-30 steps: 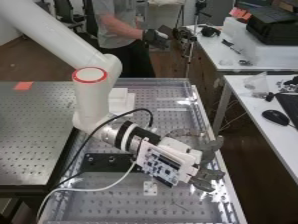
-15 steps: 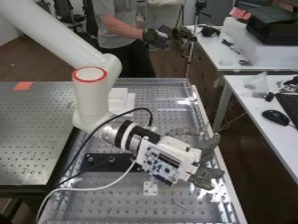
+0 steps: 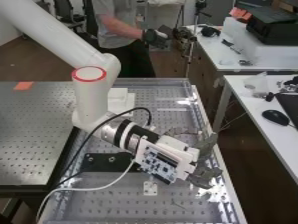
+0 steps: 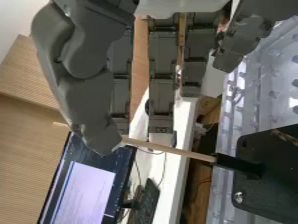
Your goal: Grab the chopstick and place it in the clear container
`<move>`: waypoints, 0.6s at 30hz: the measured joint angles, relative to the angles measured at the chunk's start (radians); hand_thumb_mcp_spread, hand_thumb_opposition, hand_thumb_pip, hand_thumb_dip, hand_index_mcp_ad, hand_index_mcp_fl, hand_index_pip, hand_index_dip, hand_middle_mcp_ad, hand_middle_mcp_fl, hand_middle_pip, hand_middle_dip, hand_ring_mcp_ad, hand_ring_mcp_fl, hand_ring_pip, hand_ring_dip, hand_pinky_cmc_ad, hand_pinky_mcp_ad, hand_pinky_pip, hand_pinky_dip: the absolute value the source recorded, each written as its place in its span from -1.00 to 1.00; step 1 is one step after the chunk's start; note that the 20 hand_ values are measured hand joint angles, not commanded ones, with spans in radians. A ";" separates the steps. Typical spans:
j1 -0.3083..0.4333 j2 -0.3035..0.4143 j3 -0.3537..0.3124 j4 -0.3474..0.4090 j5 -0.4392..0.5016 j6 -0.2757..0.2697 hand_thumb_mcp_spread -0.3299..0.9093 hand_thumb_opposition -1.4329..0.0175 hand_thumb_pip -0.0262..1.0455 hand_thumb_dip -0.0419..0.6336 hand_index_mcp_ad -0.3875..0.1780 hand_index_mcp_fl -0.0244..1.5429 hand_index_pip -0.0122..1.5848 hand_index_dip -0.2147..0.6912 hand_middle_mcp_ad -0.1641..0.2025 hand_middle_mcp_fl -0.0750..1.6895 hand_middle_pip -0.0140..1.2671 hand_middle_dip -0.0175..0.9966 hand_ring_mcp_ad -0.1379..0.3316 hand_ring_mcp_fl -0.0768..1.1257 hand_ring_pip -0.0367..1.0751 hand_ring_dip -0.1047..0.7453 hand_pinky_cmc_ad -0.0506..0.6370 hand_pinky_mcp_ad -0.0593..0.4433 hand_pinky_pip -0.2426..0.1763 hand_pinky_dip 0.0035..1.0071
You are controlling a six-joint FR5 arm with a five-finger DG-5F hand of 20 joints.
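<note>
chopstick [image 4: 167,150] sits with one end in a black holder [image 4: 237,166], crossing by the thumb [image 4: 83,100] of the hand [image 4: 162,75], whose fingers hang fairly straight, seemingly gripping nothing, so grasp and placing both look undone.

On the surface [image 3: 120,202], the plate [image 3: 110,162] lies between blocks [image 3: 120,100] behind and a bracket [image 3: 151,188] before, with a mouse [image 3: 275,117] on a second surface [image 3: 283,142], right.
</note>
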State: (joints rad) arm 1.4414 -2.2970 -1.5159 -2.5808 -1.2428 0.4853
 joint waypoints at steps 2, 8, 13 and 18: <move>0.001 0.000 0.000 -0.001 0.001 0.001 0.43 -0.22 0.01 -0.02 -0.38 0.35 -0.80 0.16 0.30 0.19 -0.59 0.25 0.01 -0.17 -0.76 0.03 0.26 0.09 -0.02 -0.65; 0.002 0.001 0.000 -0.002 0.001 0.000 0.44 -0.22 0.01 -0.02 -0.36 0.37 -0.80 0.16 0.24 0.19 -0.58 0.25 0.00 -0.17 -0.77 0.03 0.25 0.10 -0.02 -0.65; 0.004 0.003 -0.001 0.000 0.001 -0.002 0.44 -0.22 0.01 -0.01 -0.36 0.37 -0.82 0.16 0.24 0.20 -0.57 0.25 0.00 -0.17 -0.77 0.03 0.25 0.09 -0.02 -0.65; 0.006 0.002 0.002 -0.005 0.008 -0.004 0.44 -0.22 0.02 -0.01 -0.36 0.37 -0.84 0.16 0.24 0.20 -0.57 0.25 0.00 -0.17 -0.77 0.03 0.25 0.09 -0.02 -0.65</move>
State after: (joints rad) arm 1.4471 -2.2950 -1.5139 -2.5861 -1.2349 0.4810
